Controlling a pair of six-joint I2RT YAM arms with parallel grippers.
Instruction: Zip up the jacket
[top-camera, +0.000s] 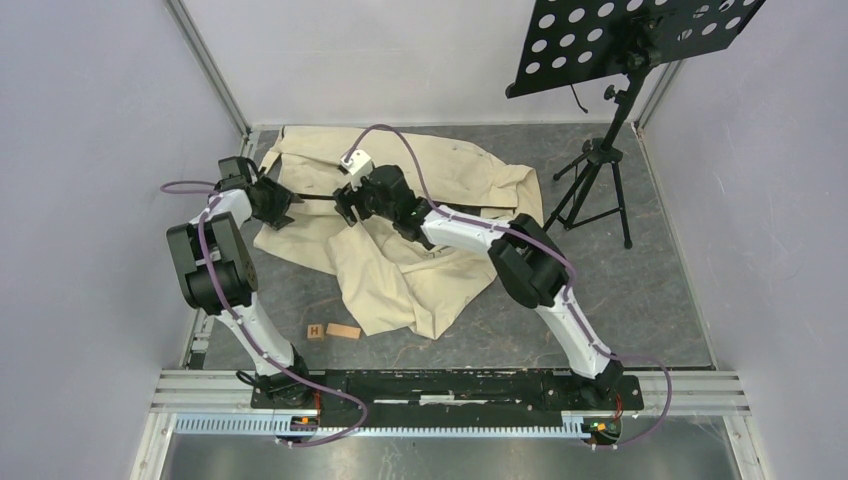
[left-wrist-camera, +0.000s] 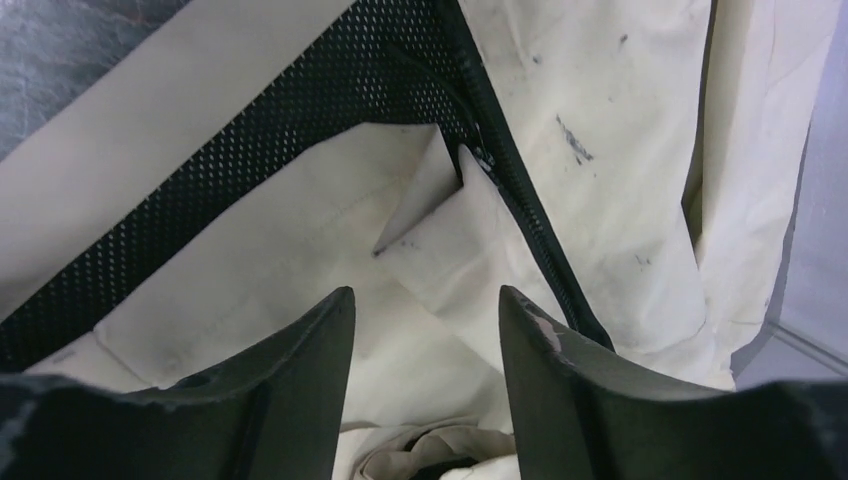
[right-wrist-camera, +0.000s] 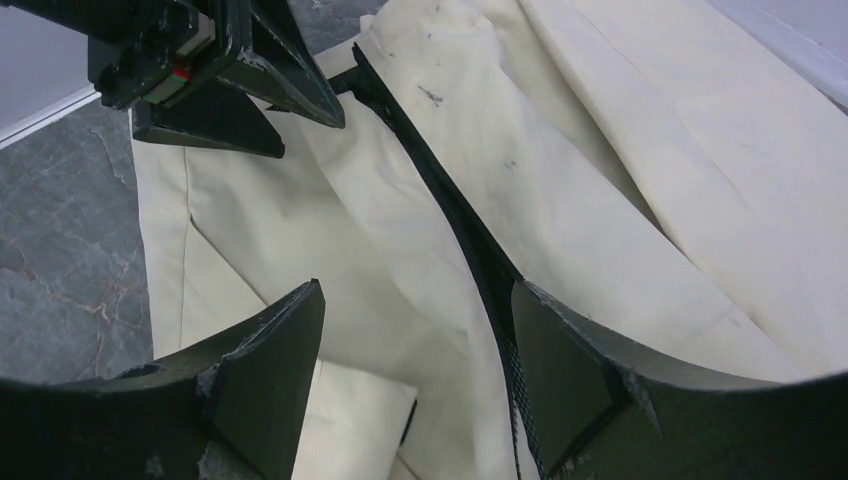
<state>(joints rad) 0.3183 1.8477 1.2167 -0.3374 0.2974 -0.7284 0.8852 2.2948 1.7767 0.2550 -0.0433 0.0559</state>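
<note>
The cream jacket (top-camera: 430, 170) lies spread and rumpled on the grey table at the back. Its dark zipper (right-wrist-camera: 440, 190) runs in a line between my two grippers. My left gripper (left-wrist-camera: 425, 292) is open over the jacket's left part, with cream cloth bunched deep between its fingers and the zipper (left-wrist-camera: 520, 200) passing behind the right one. Black mesh lining (left-wrist-camera: 250, 150) shows beside it. My right gripper (right-wrist-camera: 416, 285) stands open above the fabric, the zipper running under its right finger. From above, the left gripper (top-camera: 285, 205) and right gripper (top-camera: 345, 205) face each other closely.
A black music stand (top-camera: 600, 160) on a tripod stands at the back right. Two small wooden blocks (top-camera: 335, 331) lie on the table (top-camera: 620, 300) in front of the jacket. Grey walls close in the sides and back.
</note>
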